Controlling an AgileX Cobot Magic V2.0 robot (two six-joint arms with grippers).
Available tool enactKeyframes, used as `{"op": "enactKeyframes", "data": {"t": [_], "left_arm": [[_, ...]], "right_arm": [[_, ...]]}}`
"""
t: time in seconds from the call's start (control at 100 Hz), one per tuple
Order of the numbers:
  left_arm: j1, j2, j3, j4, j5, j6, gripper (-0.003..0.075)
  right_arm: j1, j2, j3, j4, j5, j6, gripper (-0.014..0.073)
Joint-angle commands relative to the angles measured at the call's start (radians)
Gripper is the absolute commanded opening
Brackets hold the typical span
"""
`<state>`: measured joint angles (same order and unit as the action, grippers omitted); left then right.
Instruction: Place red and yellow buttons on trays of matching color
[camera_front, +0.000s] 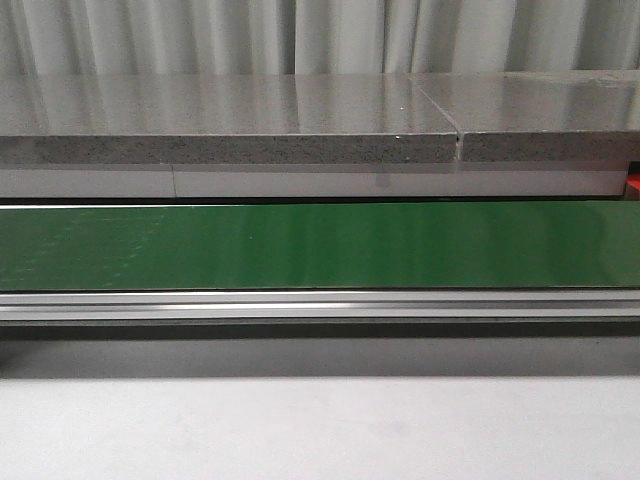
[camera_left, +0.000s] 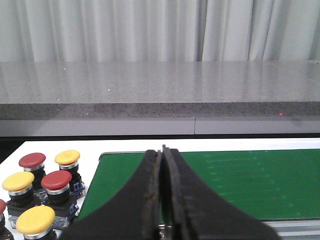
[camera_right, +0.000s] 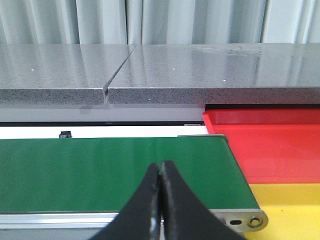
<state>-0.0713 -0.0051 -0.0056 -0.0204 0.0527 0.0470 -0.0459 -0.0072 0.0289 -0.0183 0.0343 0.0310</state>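
Green belt (camera_front: 320, 245): matte, flat — was shown in front view with a bit of the red tray.
Buttons (camera_left: 37, 187): domed red and yellow caps, seen beside left gripper (camera_left: 162, 155), fingers pressed together.
Trays: glossy red tray (camera_right: 270, 145), yellow tray (camera_right: 290, 210) — seen by right gripper (camera_right: 159, 167), likewise closed.

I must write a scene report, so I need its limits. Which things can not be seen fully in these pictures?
- Red and yellow push buttons: left wrist view only; the picture edge cuts the group, so their total is unknown.
- Flat red plastic tray and flat yellow plastic tray: right wrist view, the red one also in the front view, both cut by the picture edge.
- Left end effector and right end effector: neither arm shows in the front view.
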Motion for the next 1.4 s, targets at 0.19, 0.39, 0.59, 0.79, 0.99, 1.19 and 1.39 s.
{"op": "enactKeyframes", "data": {"t": [0.19, 0.39, 0.59, 0.79, 0.99, 1.19, 1.39], "left_arm": [[0.000, -0.038, 0.052, -0.003, -0.073, -0.007, -0.0021], [0.000, -0.038, 0.052, -0.003, -0.073, -0.007, -0.0021], [0.000, -0.038, 0.052, 0.052, -0.095, 0.004, -0.0021], [0.000, -0.038, 0.044, 0.052, -0.074, 0.004, -0.0021], [0.004, -0.014, -0.056, -0.004, 0.058, -0.018, -0.0021], [0.006, 0.105, -0.251, -0.006, 0.315, -0.018, -0.0021], [0.006, 0.298, -0.405, 0.003, 0.457, -0.016, -0.0021]], "right_arm": [[-0.006, -0.012, -0.016, -0.006, -0.080, 0.000, -0.0067], [-0.006, -0.012, -0.016, -0.006, -0.080, 0.000, -0.0067], [-0.006, -0.012, -0.016, -0.006, -0.080, 0.000, -0.0067], [-0.006, -0.012, -0.016, -0.006, -0.080, 0.000, -0.0067], [-0.006, -0.012, -0.016, -0.006, -0.080, 0.000, -0.0067], [-0.006, -0.012, -0.016, -0.006, -0.080, 0.000, -0.0067], [-0.006, -0.012, -0.016, -0.006, -0.080, 0.000, -0.0067]]}}
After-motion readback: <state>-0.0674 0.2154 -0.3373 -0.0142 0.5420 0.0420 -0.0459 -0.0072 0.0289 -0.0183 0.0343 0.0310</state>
